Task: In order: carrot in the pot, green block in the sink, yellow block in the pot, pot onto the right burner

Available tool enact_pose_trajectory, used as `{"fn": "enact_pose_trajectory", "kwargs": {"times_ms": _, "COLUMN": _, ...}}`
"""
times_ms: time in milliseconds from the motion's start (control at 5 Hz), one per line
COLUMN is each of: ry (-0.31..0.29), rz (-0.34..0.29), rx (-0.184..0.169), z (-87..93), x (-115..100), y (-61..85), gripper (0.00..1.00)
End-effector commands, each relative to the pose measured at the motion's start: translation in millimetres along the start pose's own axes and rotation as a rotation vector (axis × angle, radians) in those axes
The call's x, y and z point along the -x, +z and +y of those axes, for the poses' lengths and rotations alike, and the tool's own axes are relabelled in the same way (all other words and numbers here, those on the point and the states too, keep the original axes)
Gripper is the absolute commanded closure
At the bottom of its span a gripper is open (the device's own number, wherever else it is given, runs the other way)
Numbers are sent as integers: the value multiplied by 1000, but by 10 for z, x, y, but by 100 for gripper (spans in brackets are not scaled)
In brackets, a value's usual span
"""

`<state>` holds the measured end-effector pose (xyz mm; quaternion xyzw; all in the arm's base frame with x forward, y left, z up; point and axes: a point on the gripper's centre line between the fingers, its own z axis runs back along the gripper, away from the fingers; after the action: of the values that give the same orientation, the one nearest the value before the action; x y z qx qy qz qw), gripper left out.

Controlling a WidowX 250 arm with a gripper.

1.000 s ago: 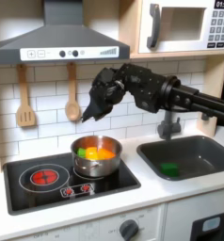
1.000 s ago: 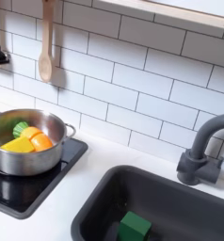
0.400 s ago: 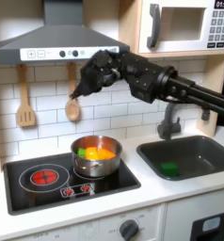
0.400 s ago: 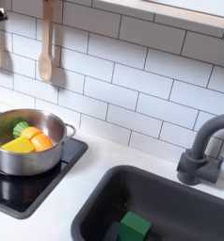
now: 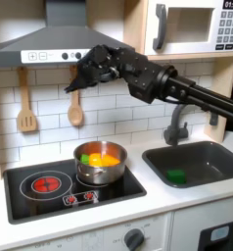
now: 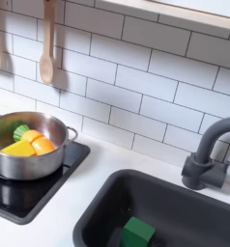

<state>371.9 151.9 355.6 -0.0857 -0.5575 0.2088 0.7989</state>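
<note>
Two toys in the pot (image 6: 32,159), gripper (image 5: 77,72) apparently empty above.

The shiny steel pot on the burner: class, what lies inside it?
Inside the shiny round steel pot lie an orange toy carrot with green leaves and a small yellow block. The pot's wall hides their undersides.

The pot (image 6: 28,152) is polished, mirror-bright steel, set on a glossy black hob (image 5: 77,184); the carrot (image 6: 37,141) and yellow block (image 6: 18,149) inside it, and the green block (image 6: 137,233) in the matt dark grey sink (image 6: 199,198), look like smooth plastic or painted wood. Behind stand glossy white tiles (image 6: 136,82), pale wooden spoons (image 6: 47,58) and a matt dark faucet (image 6: 206,159). The gripper (image 5: 81,76) is matt black.
</note>
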Motion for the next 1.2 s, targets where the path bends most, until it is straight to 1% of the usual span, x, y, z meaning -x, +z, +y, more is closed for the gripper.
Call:
{"fn": "enact_pose_trajectory", "kwargs": {"times_ms": 0, "ry": -25, "rz": -54, "rx": 51, "z": -200, "x": -103, "y": 38, "gripper": 100}}
{"fn": "enact_pose_trajectory", "kwargs": {"times_ms": 200, "ry": -17, "rz": -65, "rx": 59, "z": -194, "x": -116, "y": 63, "gripper": 100}}
{"fn": "enact_pose_trajectory", "kwargs": {"times_ms": 400, "ry": -8, "rz": -87, "rx": 66, "z": -193, "x": -172, "y": 115, "gripper": 100}}
{"fn": "enact_pose_trajectory", "kwargs": {"times_ms": 600, "ry": -8, "rz": -116, "rx": 90, "z": -276, "x": -247, "y": 195, "gripper": 100}}
{"fn": "enact_pose_trajectory", "kwargs": {"times_ms": 1000, "ry": 1, "rz": -128, "rx": 81, "z": -257, "x": -317, "y": 151, "gripper": 100}}
